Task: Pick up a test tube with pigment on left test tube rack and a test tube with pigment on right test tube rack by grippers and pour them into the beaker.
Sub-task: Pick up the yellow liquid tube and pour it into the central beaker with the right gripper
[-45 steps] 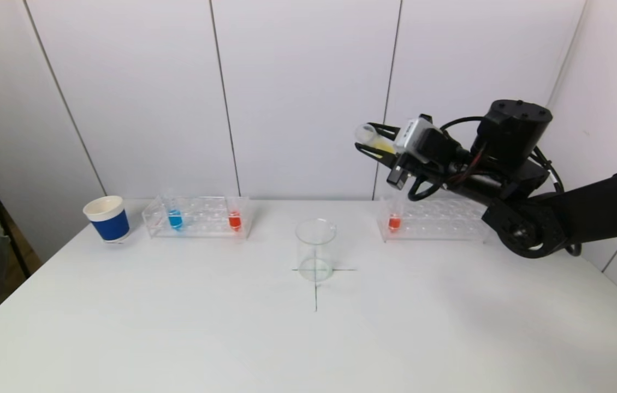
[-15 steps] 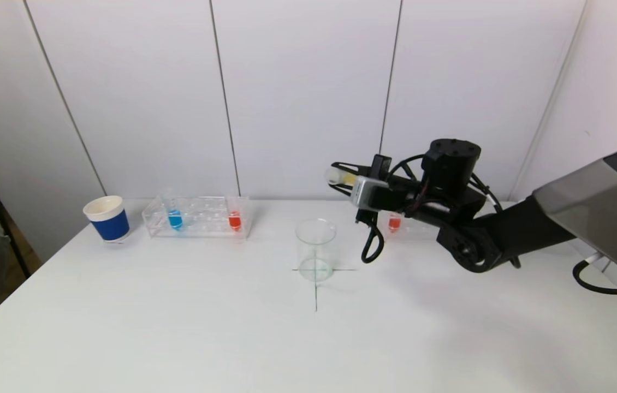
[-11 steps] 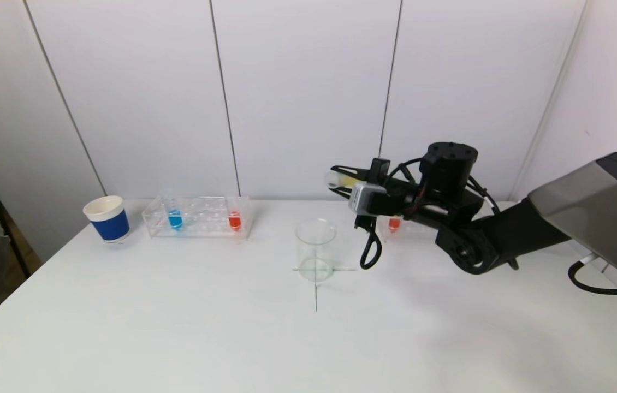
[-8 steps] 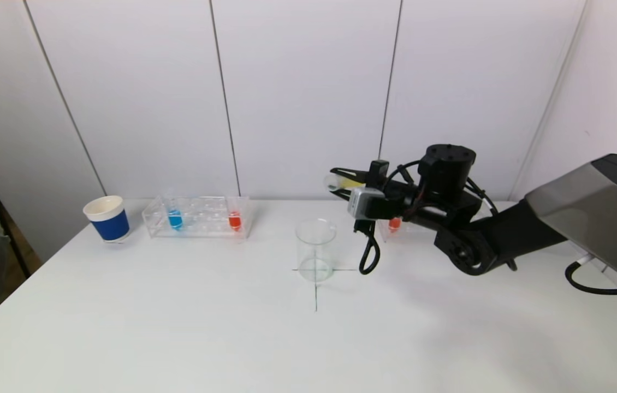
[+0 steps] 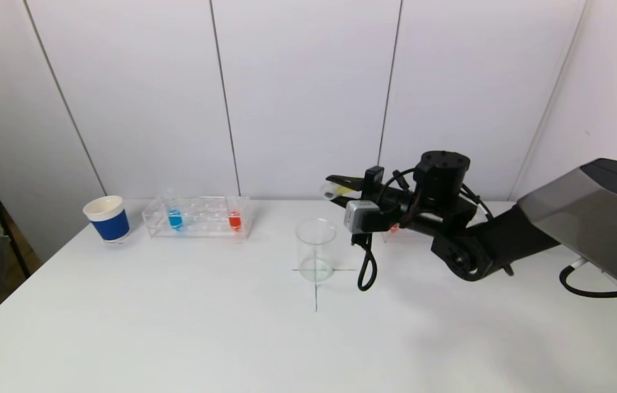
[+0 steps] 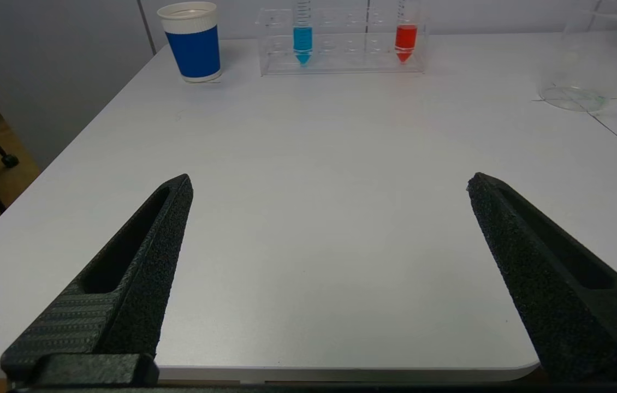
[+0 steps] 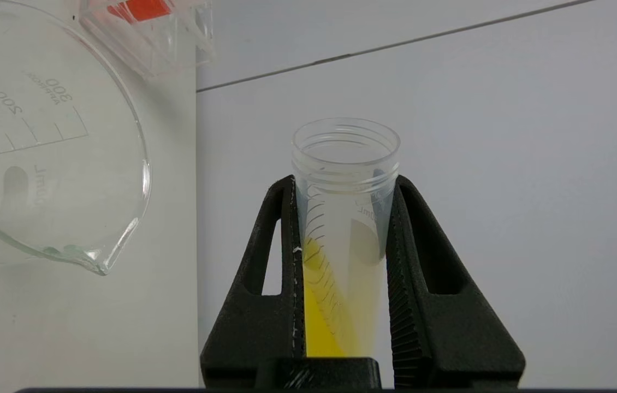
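Since three seconds back the right arm (image 5: 532,240) has swung in from over the right rack and dropped, carrying the yellow tube from high on the right to just above and right of the beaker (image 5: 315,249); over the last second it only crept lower and a bit left. Table (image 5: 177,327): nothing spilled that I can see. Progress, my read: right-side pickup done, pour not started, beaker looks empty apart from a faint tint at its base. Left-side pickup not begun. Left rack (image 5: 199,217) at far left holds a blue tube (image 5: 174,218) and a red tube (image 5: 235,219); right rack (image 5: 396,226) is mostly hidden behind the arm, a bit of red showing. Blue cup (image 5: 107,218) sits left of the left rack, untouched. Pose: right gripper (image 5: 336,190) reaches left with the forearm low over the table, pinching the yellow tube (image 7: 341,240) near-horizontal, mouth pointing left, just past the beaker's right rim and above it; liquid pooled at the closed end. Left gripper (image 6: 330,218) is spread wide, holding nothing, well above the near table edge, well away from both racks.
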You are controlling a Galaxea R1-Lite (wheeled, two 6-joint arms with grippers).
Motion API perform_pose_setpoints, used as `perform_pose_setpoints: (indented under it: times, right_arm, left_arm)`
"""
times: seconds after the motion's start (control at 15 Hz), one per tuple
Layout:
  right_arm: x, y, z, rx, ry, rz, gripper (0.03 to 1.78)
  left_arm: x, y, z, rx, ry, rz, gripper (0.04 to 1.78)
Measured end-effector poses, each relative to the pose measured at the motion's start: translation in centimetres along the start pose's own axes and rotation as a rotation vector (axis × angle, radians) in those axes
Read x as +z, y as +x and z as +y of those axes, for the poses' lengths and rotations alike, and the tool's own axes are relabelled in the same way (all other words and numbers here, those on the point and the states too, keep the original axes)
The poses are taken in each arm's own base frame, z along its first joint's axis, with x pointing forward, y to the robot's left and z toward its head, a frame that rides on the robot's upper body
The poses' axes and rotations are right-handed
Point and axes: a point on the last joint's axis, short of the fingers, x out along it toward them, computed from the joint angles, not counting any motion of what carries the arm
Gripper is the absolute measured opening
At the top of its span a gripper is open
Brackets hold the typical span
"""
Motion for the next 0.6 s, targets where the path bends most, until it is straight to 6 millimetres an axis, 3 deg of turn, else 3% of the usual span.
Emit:
perform_pose_setpoints:
  times: [0.6]
  right_arm:
    - [0.5, 0.0, 1.3, 0.032, -0.1, -0.011, 0.48]
  left_arm:
    - [0.0, 0.0, 0.0, 0.0, 0.0, 0.0, 1.76]
